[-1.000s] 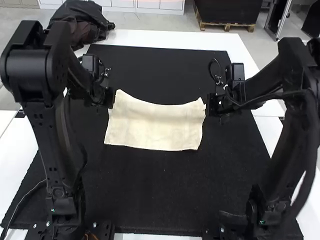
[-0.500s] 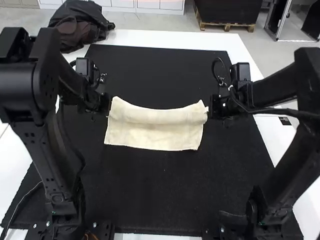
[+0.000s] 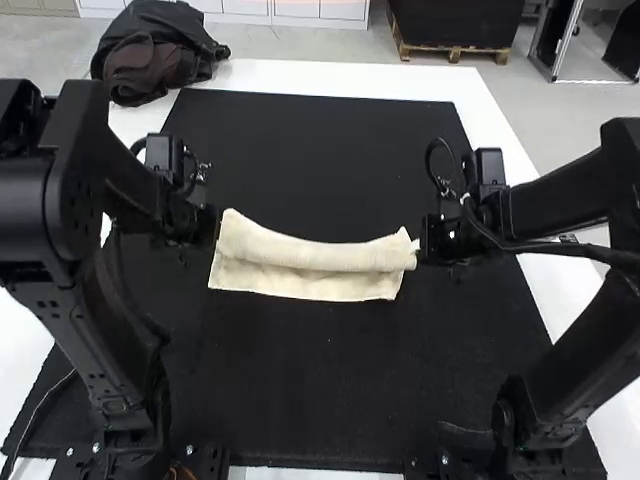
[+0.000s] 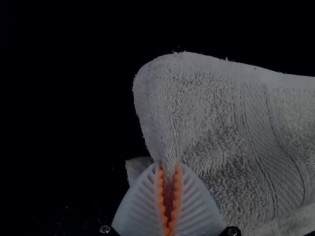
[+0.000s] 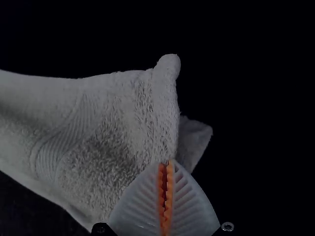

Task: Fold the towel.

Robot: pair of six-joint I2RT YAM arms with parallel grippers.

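- Towel (image 3: 315, 255): located mid-width on the black mat (image 3: 320, 390), clear of its left and right edges, with the mat on the white table (image 3: 290, 75).
- Towel, change: compared with the earlier high views, the gripped portion has moved toward the mat's near edge. The near hem (image 3: 300, 294) has kept its position, so less of the lower layer is exposed.
- Towel, form: the gripped portion sags between its two ends and overlies the lower layer as a rounded fold.
- Left gripper (image 3: 213, 228): shifted toward the mat's near edge; in the left wrist view, its ribbed fingers (image 4: 197, 206) are clamped on a pinch of the towel's left end.
- Right gripper (image 3: 423, 243): shifted the same way; in the right wrist view, its ribbed fingers (image 5: 192, 206) are clamped on the towel's right end.
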